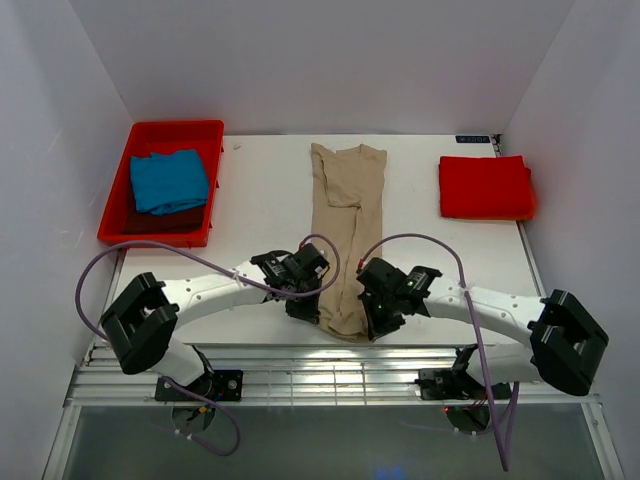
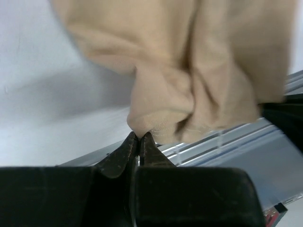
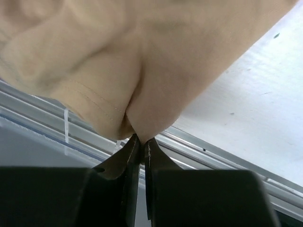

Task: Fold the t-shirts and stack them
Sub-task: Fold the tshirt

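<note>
The tan-beige t-shirt (image 1: pixel 345 225) lies as a long narrow strip down the middle of the table, collar end far, hem end near. My left gripper (image 1: pixel 312 312) is shut on the near left corner of its hem, and the cloth (image 2: pixel 189 85) bunches above the jaws. My right gripper (image 1: pixel 374 322) is shut on the near right corner, the cloth (image 3: pixel 142 61) pinched between the jaws. The red t-shirt (image 1: pixel 485 187) lies folded at the far right. The blue t-shirt (image 1: pixel 168 181) lies folded in the red tray (image 1: pixel 120 195).
The red tray stands at the far left, with a dark cloth (image 1: pixel 165 221) under the blue shirt. A metal rail (image 1: pixel 330 355) runs along the table's near edge, just below both grippers. White walls close in the table on three sides.
</note>
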Available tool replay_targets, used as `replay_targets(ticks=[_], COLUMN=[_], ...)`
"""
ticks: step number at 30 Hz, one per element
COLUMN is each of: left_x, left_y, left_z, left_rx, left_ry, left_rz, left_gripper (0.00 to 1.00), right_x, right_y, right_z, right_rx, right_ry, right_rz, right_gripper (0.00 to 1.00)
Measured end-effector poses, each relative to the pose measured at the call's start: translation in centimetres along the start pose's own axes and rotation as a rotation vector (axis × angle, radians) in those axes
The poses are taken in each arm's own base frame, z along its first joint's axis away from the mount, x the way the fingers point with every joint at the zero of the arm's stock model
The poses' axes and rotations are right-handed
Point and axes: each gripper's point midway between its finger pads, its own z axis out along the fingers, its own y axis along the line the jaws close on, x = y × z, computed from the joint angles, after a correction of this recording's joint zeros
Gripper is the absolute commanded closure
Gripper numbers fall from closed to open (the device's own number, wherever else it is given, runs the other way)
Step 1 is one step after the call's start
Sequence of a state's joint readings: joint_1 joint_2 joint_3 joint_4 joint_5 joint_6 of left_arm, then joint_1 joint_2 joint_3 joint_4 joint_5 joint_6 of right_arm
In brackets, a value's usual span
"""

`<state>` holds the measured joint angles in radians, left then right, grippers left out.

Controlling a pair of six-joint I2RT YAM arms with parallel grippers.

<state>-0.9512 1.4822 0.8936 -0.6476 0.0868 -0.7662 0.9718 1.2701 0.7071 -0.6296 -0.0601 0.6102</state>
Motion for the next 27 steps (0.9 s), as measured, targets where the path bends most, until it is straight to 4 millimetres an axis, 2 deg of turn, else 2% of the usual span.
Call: replay_targets(ticks=[4,8,13,22,27], left_x=[-3.6,-5.4,-6.5,-11.0,-15.2], left_y=[-3.0,-3.9,-2.6,2.2,1.5], left_z=[-1.9,-2.5,-2.0,0.1,0.7], left_rx=[0.053,0.054,-0.003,-0.105,-0.091], left_ry=[-0.093,-0.142,-0.16,-0.209,-0.261], left_rz=[0.023,0.033,0.013,-0.084,-0.071], left_gripper=[0.98,0.98,0.98,0.98,0.99], right_x=[-3.0,-6.1,-8.5,-13.4,-16.5], right_y=[0.6,1.2,0.2,-4.6,-6.0], right_z=[-0.8,-0.9,-1.3,-2.7,-2.1], right_rx=[0.057,0.111,0.179,0.28,0.295], right_ry=[-0.041,-0.089,-0.125,-0.204,-0.222], right_rz=[-0.01,-0.02,-0.019,0.034,0.02], right_gripper=[0.91,0.91,0.91,0.91,0.91])
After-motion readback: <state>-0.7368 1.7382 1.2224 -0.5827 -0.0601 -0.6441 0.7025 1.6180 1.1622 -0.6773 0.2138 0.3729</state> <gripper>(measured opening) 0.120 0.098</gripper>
